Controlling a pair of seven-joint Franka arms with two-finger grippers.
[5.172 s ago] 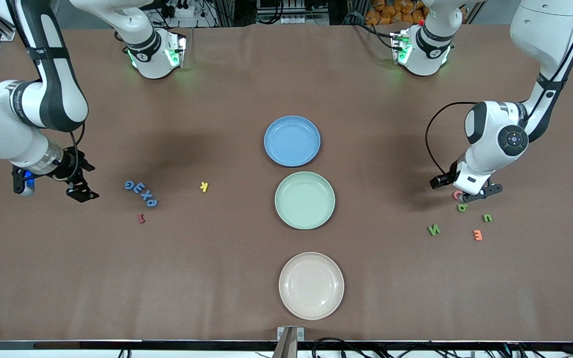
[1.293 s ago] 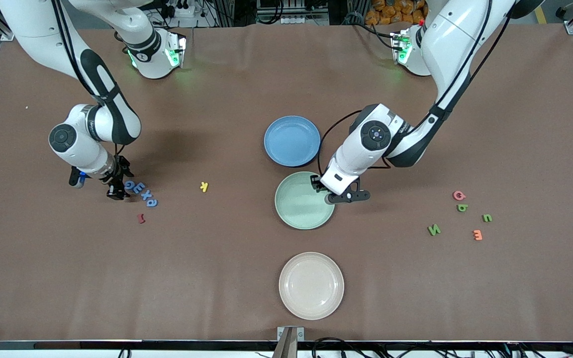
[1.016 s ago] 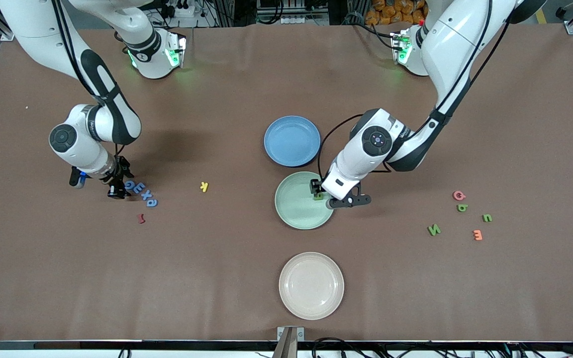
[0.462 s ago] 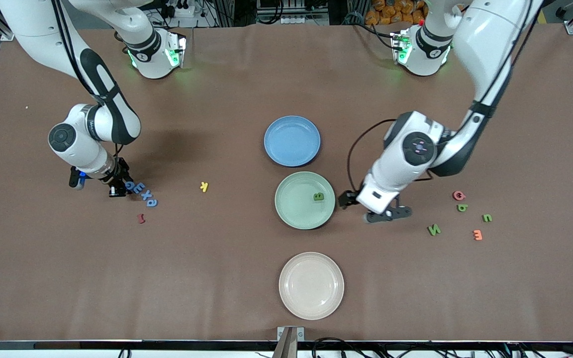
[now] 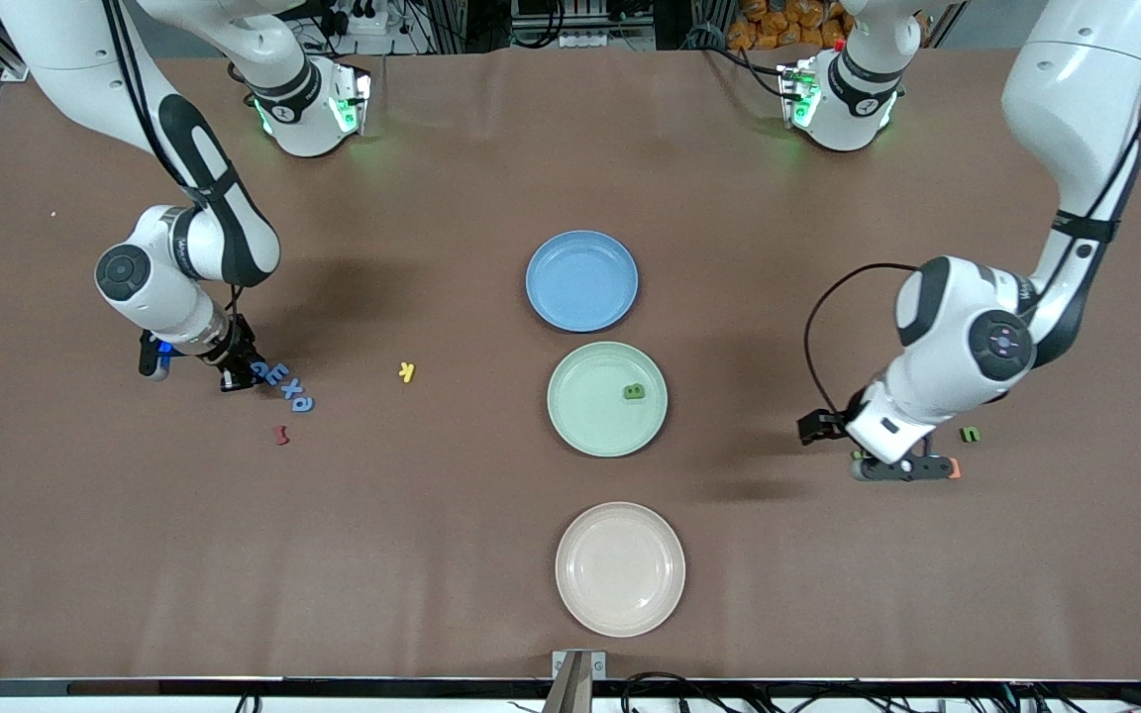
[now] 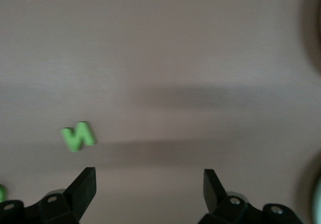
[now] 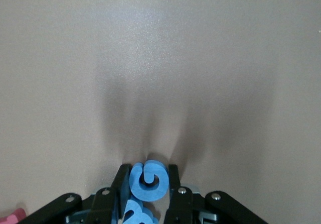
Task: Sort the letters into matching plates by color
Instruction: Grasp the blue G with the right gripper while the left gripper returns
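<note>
Right gripper (image 7: 145, 184) is down at the table on the row of blue letters (image 5: 285, 386) toward the right arm's end, fingers pinched on the blue G (image 7: 149, 180) at the end of that row. It looks like the pick for the blue plate (image 5: 581, 280), which is still empty. Left gripper (image 6: 149, 190) hangs over the scattered letters toward the left arm's end, jaws wide and empty, with the green N (image 6: 77, 135) lying just ahead of them on the table. That lines it up for the next green pick. One green letter (image 5: 634, 391) already lies in the green plate (image 5: 570, 428); the cream plate (image 5: 620, 568) holds nothing. Yellow letter (image 5: 407, 371) and dark red letter (image 5: 280, 434) sit untouched on the table. Compared with half a second ago, the left arm has swung away from the green plate's edge to over the letter pile, and the right gripper's fingers have tightened onto the G without shifting position.
</note>
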